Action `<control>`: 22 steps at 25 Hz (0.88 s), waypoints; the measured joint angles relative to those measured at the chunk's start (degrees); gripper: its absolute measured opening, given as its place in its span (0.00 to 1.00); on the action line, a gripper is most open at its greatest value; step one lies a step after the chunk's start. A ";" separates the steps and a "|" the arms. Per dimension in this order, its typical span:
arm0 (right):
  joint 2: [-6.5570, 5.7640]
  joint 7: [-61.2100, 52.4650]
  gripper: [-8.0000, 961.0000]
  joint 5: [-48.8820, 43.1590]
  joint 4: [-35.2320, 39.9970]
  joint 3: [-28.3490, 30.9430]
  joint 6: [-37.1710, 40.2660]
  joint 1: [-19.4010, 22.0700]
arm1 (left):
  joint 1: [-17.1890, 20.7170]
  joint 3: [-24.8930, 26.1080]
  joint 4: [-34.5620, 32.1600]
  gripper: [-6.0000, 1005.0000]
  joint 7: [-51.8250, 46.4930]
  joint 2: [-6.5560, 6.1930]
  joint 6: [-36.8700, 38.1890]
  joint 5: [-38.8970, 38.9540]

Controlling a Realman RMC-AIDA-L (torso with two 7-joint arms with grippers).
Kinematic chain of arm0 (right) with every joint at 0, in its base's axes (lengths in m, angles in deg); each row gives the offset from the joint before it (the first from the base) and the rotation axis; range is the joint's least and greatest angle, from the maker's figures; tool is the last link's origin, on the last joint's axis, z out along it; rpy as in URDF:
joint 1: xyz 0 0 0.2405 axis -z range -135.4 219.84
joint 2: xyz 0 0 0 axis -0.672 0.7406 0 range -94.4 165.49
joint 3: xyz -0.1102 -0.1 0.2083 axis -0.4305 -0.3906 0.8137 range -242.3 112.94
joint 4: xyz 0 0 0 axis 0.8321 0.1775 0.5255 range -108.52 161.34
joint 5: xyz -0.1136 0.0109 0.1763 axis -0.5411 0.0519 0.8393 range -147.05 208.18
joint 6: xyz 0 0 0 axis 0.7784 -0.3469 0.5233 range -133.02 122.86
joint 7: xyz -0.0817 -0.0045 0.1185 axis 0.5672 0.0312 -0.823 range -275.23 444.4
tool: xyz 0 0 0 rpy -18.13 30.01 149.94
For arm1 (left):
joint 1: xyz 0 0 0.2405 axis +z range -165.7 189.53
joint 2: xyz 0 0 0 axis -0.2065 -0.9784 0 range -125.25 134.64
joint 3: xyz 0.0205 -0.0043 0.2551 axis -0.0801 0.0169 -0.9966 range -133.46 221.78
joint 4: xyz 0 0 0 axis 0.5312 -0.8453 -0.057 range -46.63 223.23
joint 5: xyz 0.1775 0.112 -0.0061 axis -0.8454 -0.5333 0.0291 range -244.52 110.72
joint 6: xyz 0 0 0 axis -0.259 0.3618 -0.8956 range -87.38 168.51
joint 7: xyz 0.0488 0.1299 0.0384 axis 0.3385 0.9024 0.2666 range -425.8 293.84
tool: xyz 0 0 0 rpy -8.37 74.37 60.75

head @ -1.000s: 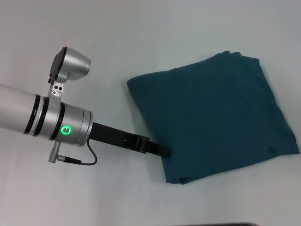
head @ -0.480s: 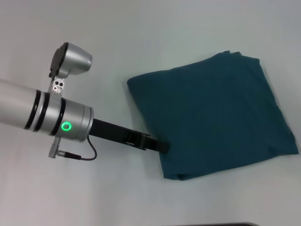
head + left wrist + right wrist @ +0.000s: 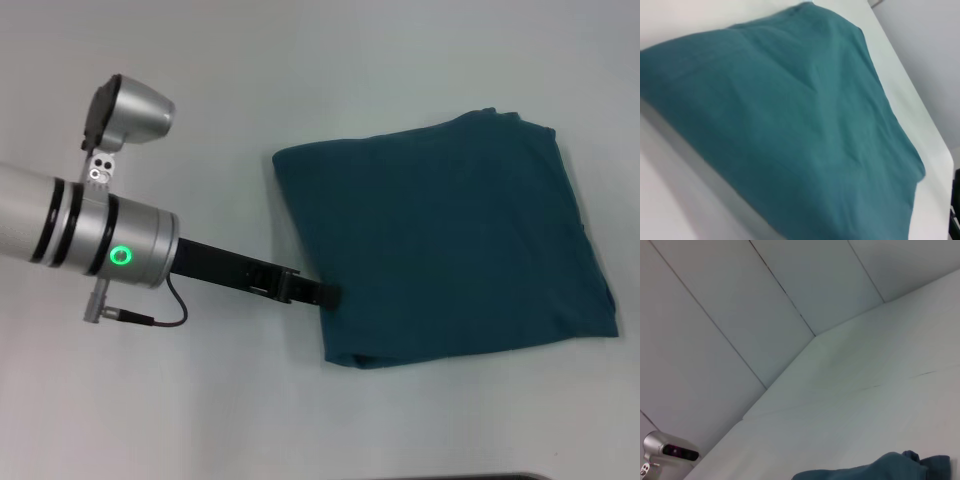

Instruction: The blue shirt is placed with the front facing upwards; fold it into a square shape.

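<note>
The left tool (image 3: 335,296), reaching in from the frame's left, meets the near-left edge of the blue shirt (image 3: 450,240) (whether it pinches cloth, I cannot tell). The shirt lies folded roughly square right of centre on the white desk (image 3: 300,80).

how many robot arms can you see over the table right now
1. The left arm reaches in from the left, its tool at the near-left edge of the folded shirt. The right arm is outside the head view.
</note>
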 joint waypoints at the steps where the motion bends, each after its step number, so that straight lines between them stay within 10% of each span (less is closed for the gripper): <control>1: 0.00 0.00 0.91 -0.04 0.00 0.00 0.07 -0.04 | 0.06 0.09 0.00 0.12 0.00 -0.19 -0.02 0.00; 22: -0.02 -0.09 0.87 -0.21 0.23 -0.10 0.07 -0.92 | 1.94 3.00 0.06 0.12 -0.09 -4.36 0.01 -0.49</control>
